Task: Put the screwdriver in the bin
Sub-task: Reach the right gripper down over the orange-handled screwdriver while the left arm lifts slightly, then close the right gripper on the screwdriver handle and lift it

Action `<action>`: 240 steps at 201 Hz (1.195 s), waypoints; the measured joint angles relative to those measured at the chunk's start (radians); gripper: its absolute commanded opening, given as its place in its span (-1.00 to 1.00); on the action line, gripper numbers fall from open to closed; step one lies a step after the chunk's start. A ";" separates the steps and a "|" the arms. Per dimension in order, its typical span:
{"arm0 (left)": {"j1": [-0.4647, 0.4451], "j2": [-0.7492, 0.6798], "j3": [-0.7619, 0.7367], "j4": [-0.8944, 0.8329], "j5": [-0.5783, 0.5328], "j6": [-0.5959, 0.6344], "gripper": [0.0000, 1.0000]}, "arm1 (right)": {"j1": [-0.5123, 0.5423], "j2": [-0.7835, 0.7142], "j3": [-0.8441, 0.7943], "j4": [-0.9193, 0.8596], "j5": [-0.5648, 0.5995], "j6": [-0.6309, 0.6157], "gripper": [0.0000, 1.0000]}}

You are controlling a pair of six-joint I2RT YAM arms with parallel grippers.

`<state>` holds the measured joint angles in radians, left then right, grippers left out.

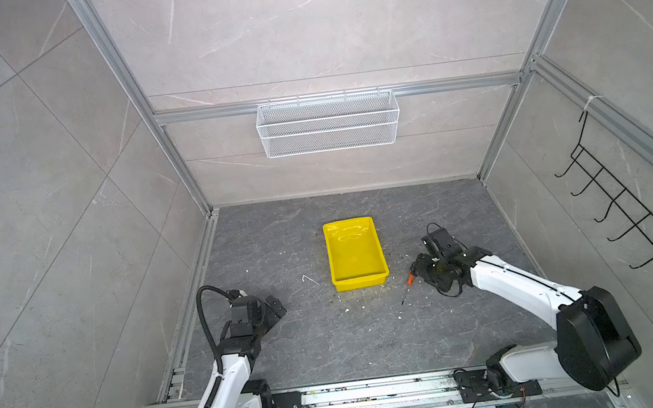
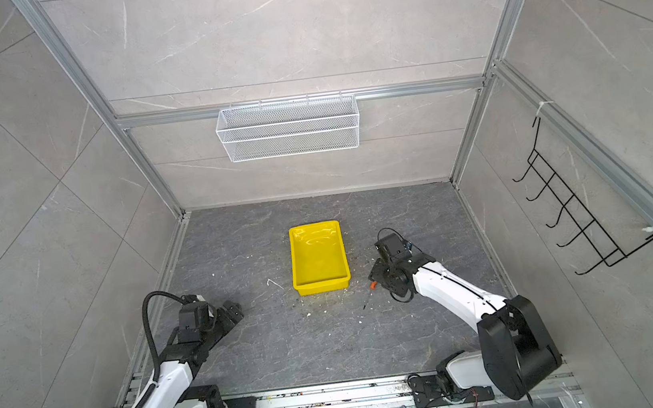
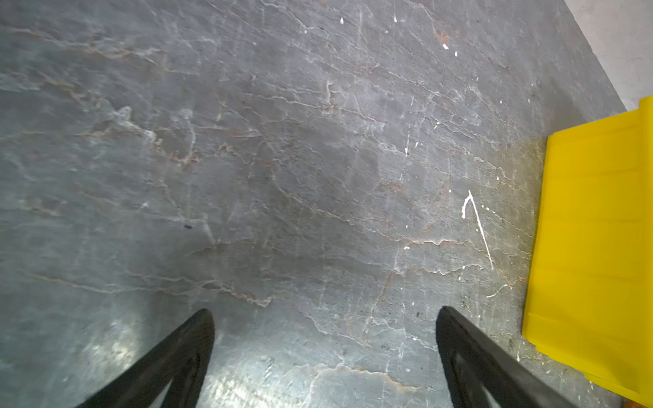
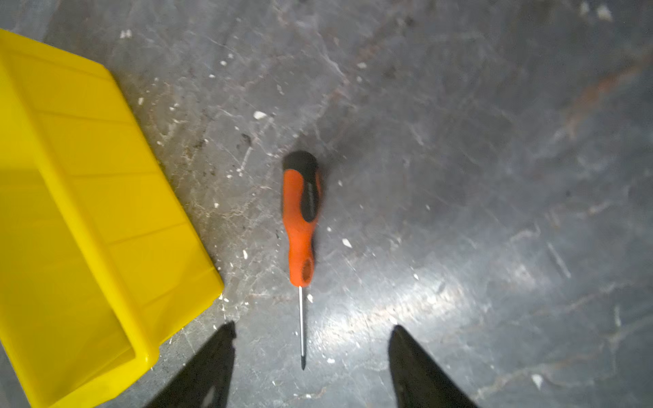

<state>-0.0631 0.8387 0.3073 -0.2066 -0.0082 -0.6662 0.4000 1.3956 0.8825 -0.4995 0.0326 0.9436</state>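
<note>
Table (image 1: 331, 338): grey stone-look slab. Bin (image 1: 355, 254): set upright near the table's middle, nothing seen inside.

Left gripper (image 3: 325, 311): parked left of the bin, fingers spread wide over bare table, nothing held.

Right gripper (image 4: 312, 325): lowered just right of the bin's near corner, fingers parted, nothing pinched. Only the tool's tip is seen between the fingertips.

Screwdriver (image 4: 302, 212): laid flat on the table just beside that corner, outside the bin and clear of its wall.

Step judged: grasp, not yet made.
- Grip is better taken on the handle (image 4: 300, 219) than on the thin shaft (image 4: 301, 318), so the gripper should be advanced along the tool before it is closed.
- Fingers should be kept square across the handle and low.
- A roll is likely if one finger lands first.
- Clearance to the bin wall should be watched.

Hard to make out:
- In both top views the handle's cap end is covered by the gripper. Only an orange stub and the dark shaft are shown.
- Finger height above the table cannot be told.
- The right wrist view is blurred only toward its upper right corner.
- White flecks (image 4: 259, 114) are scattered round the tool. What they are cannot be told.
</note>
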 measured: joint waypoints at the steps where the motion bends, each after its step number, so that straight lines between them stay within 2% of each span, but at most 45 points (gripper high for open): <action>1: 0.000 0.001 0.000 0.000 0.001 0.000 1.00 | 0.000 0.005 0.005 0.000 0.001 0.002 0.19; 51: 0.000 -0.029 0.003 0.006 0.011 0.001 1.00 | 0.000 0.152 0.098 0.004 0.034 0.008 0.15; 97: 0.000 -0.047 0.003 0.018 0.011 0.000 1.00 | -0.002 0.214 0.124 -0.005 0.047 0.009 0.13; 149: 0.000 -0.058 0.003 -0.001 0.007 0.000 1.00 | -0.050 0.301 0.158 0.016 0.055 0.003 0.01; 178: 0.000 -0.111 0.003 -0.014 0.007 0.000 1.00 | -0.068 0.362 0.163 0.034 0.035 0.003 0.01; 215: 0.000 -0.208 0.003 -0.027 0.010 0.002 1.00 | -0.068 0.369 0.163 0.050 0.015 0.002 -0.02; 240: -0.001 -0.294 0.008 -0.106 -0.055 0.010 1.00 | -0.068 0.375 0.163 0.051 0.004 -0.008 -0.12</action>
<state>-0.0639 0.5442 0.3153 -0.3122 -0.0631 -0.6567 0.3325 1.7702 1.0458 -0.4488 0.0364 0.9356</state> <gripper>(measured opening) 0.998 0.463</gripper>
